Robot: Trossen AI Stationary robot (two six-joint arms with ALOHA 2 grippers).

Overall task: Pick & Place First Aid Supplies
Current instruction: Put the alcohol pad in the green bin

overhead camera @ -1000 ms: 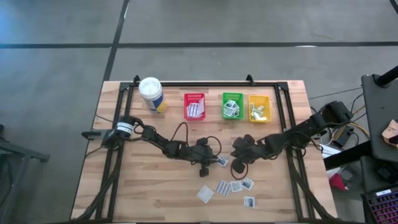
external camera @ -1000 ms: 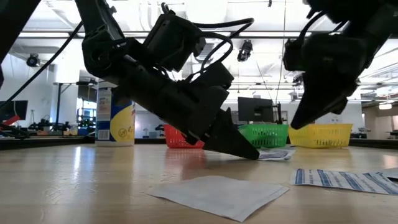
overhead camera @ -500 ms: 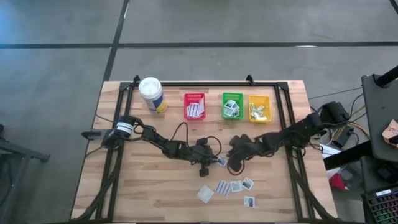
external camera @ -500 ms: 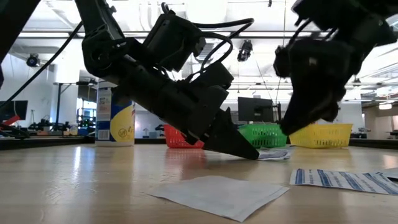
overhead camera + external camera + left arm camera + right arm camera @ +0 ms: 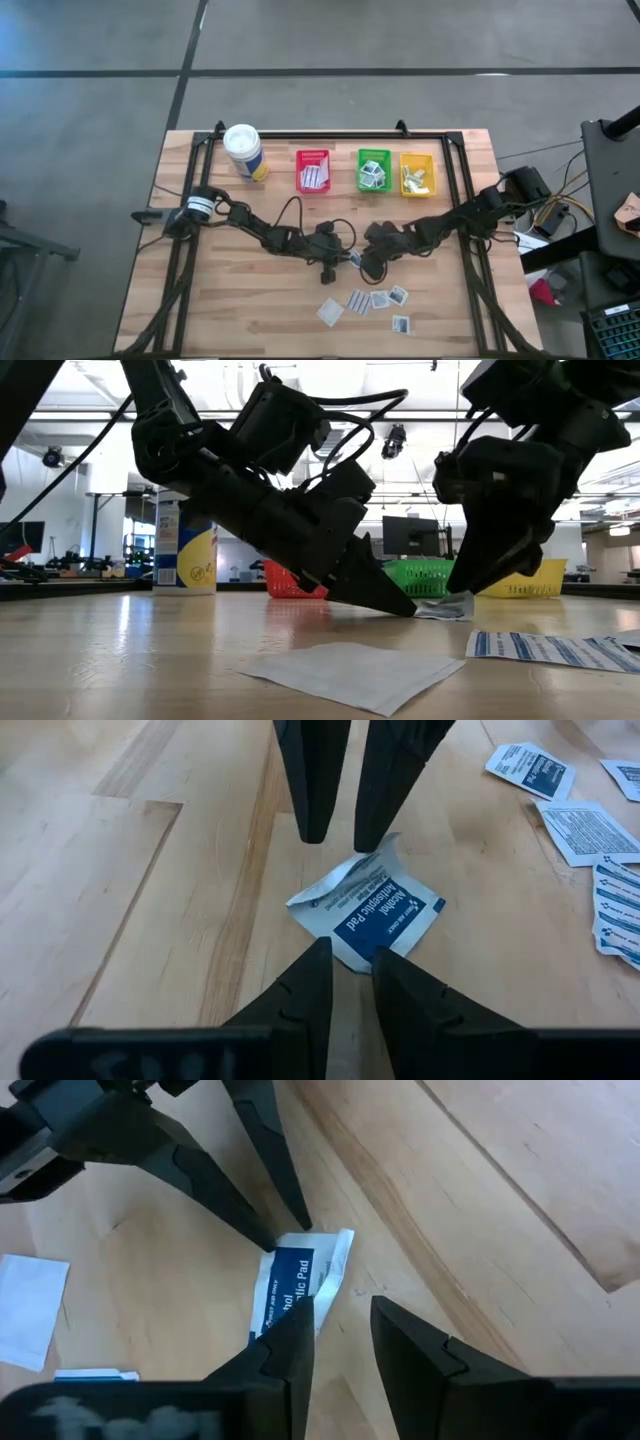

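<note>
One small white packet with a dark-blue print (image 5: 368,910) lies flat on the wooden table (image 5: 250,300) between my two grippers; one of its edges curls up (image 5: 462,600). My left gripper (image 5: 352,952) stands open with its fingertips down at the packet's near corner. My right gripper (image 5: 340,1325) faces it from the other side, open, with its fingertips just above the packet's curled edge; whether it touches, I cannot tell. Several more white packets (image 5: 380,299) lie loose toward the table's near edge. My left gripper comes in slanting down from the table's left. Its two fingertips (image 5: 268,1240) stand on the table at the packet's corner (image 5: 350,942), which reaches into the gap between them. The packet lies flat on the table.
A red bin (image 5: 313,170), a green bin (image 5: 374,170) and a yellow bin (image 5: 417,173) stand in a row at the far edge, each holding packets. A white canister with a yellow label (image 5: 244,152) stands to their left. The table's near left is bare wood.
My right gripper has come down and toward the table's left, onto the packet in front of my left gripper, and its fingers have opened. The packet has stayed where it was.
</note>
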